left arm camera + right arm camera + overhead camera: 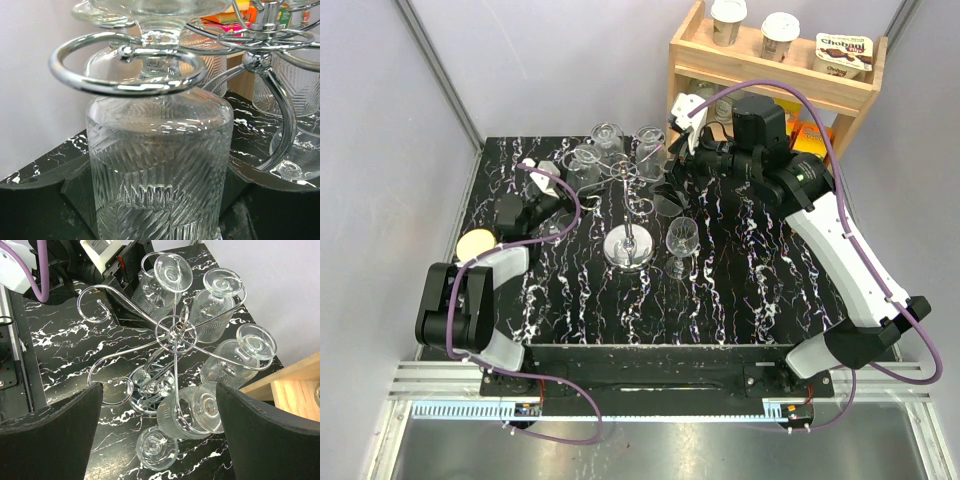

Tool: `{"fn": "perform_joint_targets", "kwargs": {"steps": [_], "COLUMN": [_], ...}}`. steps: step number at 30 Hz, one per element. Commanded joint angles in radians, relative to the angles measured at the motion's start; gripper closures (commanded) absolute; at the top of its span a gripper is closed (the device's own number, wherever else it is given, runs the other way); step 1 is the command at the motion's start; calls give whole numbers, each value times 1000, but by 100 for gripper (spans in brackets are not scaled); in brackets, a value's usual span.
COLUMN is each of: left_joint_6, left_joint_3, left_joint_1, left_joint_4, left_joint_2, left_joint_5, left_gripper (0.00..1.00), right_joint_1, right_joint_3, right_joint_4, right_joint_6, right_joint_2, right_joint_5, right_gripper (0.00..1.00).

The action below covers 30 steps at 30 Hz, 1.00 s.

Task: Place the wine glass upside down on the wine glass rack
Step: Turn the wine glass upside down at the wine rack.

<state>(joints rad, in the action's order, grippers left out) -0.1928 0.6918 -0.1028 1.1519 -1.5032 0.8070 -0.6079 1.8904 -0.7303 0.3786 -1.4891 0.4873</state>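
The silver wine glass rack (628, 250) stands mid-table, its hub (176, 332) seen from above. A ribbed wine glass (160, 170) hangs upside down with its stem through a rack ring (125, 87). My left gripper (565, 187) is shut on its bowl, and the dark fingers (75, 200) show only at the sides. The same glass (155, 287) appears in the right wrist view. My right gripper (160, 440) hovers open above the rack, nothing between its fingers. Another wine glass (682, 238) stands upright on the table beside the rack base, also visible as a wine glass (156, 447) from above.
Three more glasses (215, 297) (240, 357) (192, 412) hang on the rack. Two curled arms (95, 310) (115, 390) carry nothing. A wooden shelf (770, 75) with cups stands at the back right. A yellow disc (475, 242) lies at the table's left edge.
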Motion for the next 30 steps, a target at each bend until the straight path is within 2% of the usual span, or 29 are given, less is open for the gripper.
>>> {"fn": "perform_joint_targets", "kwargs": {"steps": [1, 15, 30], "left_joint_6": [-13, -114, -160], "left_joint_3": [32, 11, -78], "left_joint_1": [12, 80, 101], "left_joint_4": [180, 293, 370], "left_joint_2": [-9, -32, 46], "left_joint_5": [-40, -66, -42], "left_gripper": [100, 100, 100], "right_joint_1": [-4, -3, -4], "right_joint_3": [3, -20, -45], "right_joint_4": [12, 11, 12], "right_joint_6": [17, 26, 32], "right_joint_2": [20, 29, 38], "right_joint_5": [-4, -4, -1], "right_gripper": [1, 1, 0]}}
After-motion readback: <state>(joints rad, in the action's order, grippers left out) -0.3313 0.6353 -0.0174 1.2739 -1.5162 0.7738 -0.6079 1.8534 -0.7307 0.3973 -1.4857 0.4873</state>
